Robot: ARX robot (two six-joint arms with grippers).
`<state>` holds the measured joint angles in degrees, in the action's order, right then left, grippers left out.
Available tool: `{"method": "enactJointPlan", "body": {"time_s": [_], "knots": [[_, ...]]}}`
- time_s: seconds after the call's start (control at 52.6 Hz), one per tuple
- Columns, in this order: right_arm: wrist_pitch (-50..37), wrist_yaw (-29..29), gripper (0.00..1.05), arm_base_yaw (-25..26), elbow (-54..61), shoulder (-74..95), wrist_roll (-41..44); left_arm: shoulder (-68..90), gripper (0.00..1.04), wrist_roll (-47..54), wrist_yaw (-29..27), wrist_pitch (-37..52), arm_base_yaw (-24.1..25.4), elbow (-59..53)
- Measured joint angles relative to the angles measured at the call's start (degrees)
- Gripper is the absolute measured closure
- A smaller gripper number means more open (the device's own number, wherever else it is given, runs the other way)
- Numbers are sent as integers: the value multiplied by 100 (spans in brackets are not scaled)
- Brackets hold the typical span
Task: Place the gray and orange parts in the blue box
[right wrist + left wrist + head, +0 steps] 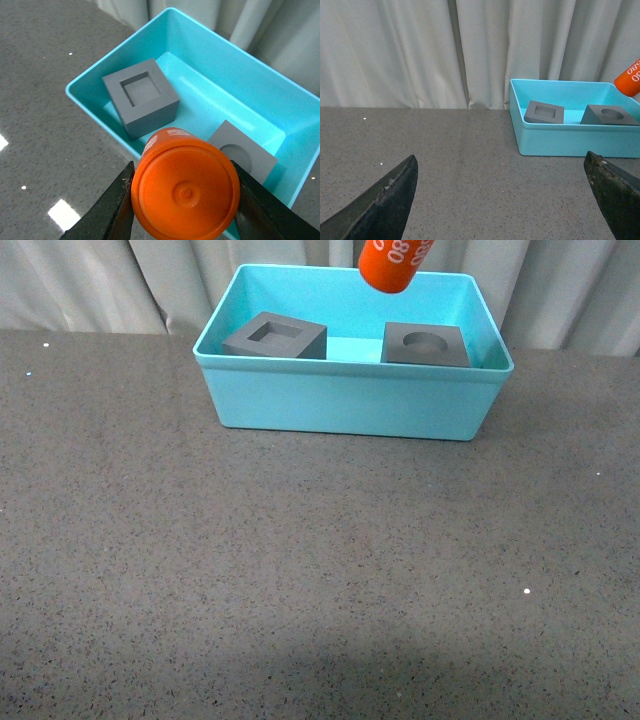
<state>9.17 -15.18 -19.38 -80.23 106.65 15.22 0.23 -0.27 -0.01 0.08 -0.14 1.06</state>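
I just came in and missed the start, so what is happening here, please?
The right tool holds the orange cylinder above the blue box. The gray cube with a square recess and the gray cube with a round hole already lie inside it. The left tool is open and empty, over the table.
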Motion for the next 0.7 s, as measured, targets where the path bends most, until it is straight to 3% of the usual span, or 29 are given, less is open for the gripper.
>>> {"method": "enactJointPlan", "body": {"time_s": [0.437,0.703], "knots": [[1180,396,60,-149,-2562,2608,-52,0,7,0,0,0,0,0],[1683,507,60,-140,-3171,3139,37,0,7,0,0,0,0,0]]}}
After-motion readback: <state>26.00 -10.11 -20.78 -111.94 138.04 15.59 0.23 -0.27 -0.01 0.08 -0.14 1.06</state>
